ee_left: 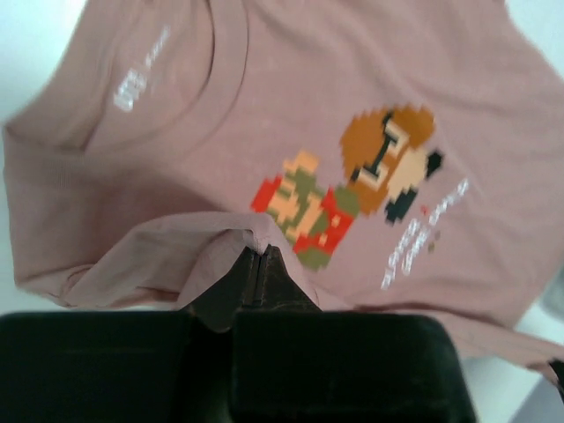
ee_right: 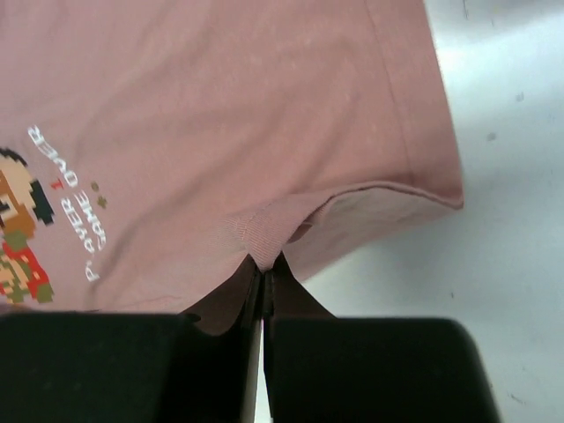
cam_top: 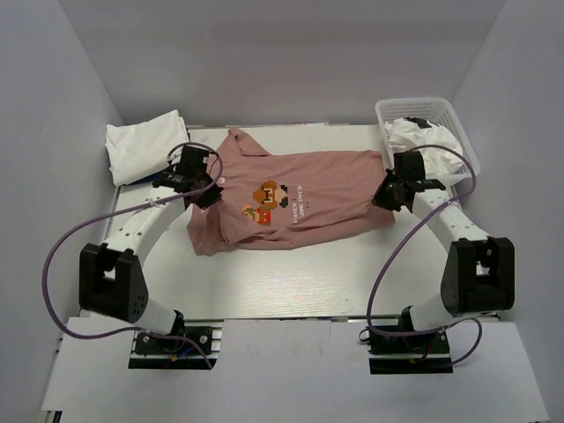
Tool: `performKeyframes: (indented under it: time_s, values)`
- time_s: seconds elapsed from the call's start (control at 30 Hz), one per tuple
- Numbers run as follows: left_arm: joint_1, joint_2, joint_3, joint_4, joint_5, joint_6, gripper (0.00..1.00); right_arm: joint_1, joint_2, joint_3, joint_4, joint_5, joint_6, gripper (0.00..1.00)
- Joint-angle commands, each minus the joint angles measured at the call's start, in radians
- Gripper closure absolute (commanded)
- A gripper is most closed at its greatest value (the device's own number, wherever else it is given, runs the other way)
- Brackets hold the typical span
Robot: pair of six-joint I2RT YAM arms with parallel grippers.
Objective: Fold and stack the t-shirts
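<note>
A dusty-pink t-shirt (cam_top: 291,198) lies spread face up across the middle of the worktop (cam_top: 291,282), collar toward the left edge, hem toward the right, its pixel-art print (cam_top: 271,201) showing. A folded white t-shirt (cam_top: 141,150) sits at the far left corner. Crumpled white t-shirts (cam_top: 423,145) are heaped at the far right corner.

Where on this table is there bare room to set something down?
The wide bare strip of table between the pink t-shirt and the near edge. Crowded: the folded white t-shirt back left, the basket back right.
</note>
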Motion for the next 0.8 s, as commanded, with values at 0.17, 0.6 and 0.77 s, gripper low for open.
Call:
performKeyframes:
  time_s: [0.17, 0.6, 0.77]
  values:
    - [0.025, 0.180, 0.195, 0.059, -0.108, 0.112, 1.00, -0.012, 0.186, 0.225, 0.038, 0.069, -0.003, 1.00]
    - [0.045, 0.473, 0.353, 0.397, -0.061, 0.463, 1.00, -0.015, 0.343, 0.326, 0.120, 0.187, -0.107, 1.00]
    - [0.045, 0.571, 0.444, 0.455, 0.068, 0.594, 1.00, -0.012, 0.387, 0.346, 0.125, 0.179, -0.124, 1.00]
